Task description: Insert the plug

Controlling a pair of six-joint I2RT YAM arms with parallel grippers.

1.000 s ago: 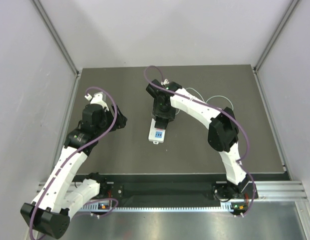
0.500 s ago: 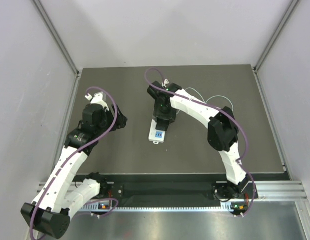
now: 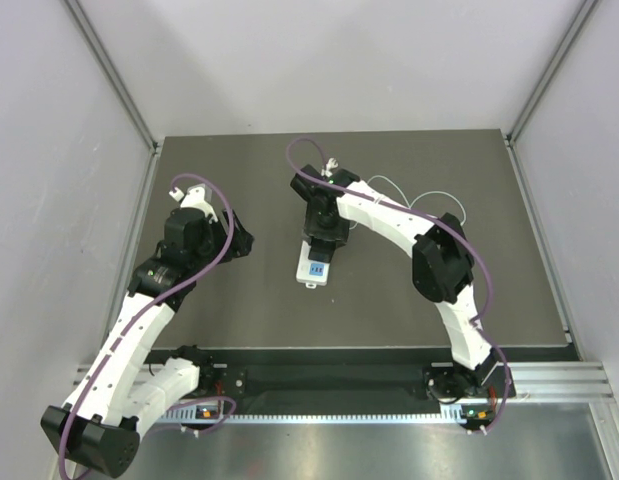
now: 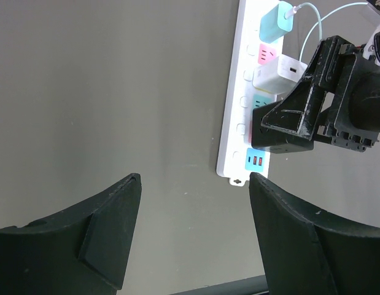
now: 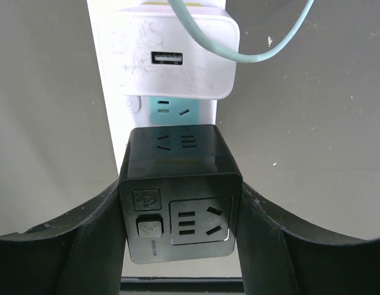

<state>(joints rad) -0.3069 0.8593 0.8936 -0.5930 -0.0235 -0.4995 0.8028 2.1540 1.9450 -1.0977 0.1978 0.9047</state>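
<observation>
Right arm over the power strip, gripping a black cube; barely any change in the last second.

From the top camera, my right gripper (image 3: pixel 324 232) has barely moved over the power strip (image 3: pixel 314 268), its elbow likewise. The strip and the left arm sit as before. In the right wrist view the jaws are part open and clamped on the sides of a black socket cube (image 5: pixel 180 203), just in front of the white block (image 5: pixel 171 55). I can't tell whether the cube is seated. The teal plug (image 4: pixel 275 21) sits at the strip's far end, its cable (image 4: pixel 312 24) curling off right. My left gripper (image 4: pixel 194 184) hangs wide open, holding nothing, well apart from the strip.
</observation>
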